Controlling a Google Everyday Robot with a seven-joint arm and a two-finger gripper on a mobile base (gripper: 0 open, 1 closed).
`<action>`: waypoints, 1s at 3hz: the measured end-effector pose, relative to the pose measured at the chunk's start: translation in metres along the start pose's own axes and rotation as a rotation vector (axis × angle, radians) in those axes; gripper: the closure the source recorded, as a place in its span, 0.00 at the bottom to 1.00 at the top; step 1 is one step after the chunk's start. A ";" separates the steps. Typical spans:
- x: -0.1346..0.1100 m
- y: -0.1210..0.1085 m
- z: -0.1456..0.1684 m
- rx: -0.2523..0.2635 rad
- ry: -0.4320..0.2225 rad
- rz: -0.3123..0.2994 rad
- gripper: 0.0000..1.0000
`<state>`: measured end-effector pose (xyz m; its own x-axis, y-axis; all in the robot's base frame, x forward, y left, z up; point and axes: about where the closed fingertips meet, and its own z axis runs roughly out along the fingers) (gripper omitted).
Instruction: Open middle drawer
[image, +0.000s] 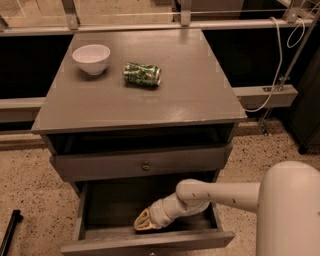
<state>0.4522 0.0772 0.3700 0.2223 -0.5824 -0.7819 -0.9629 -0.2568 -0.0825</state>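
One camera looks steeply down from in front of the grey surface (165, 100), fairly close; the pincer (141, 220) sits low in frame, inside the open drawer (190, 240).

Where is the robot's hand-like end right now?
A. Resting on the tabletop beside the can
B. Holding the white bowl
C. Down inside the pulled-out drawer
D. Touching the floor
C: the gripper is down inside the box of the pulled-out middle drawer, well below the bowl and the can on top.
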 end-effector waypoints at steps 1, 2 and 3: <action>0.002 0.031 -0.007 -0.030 -0.006 0.022 1.00; -0.001 0.029 -0.007 -0.037 -0.015 0.015 1.00; -0.004 0.036 -0.008 -0.049 -0.028 0.014 1.00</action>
<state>0.4182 0.0640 0.3748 0.2035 -0.5649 -0.7997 -0.9572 -0.2863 -0.0413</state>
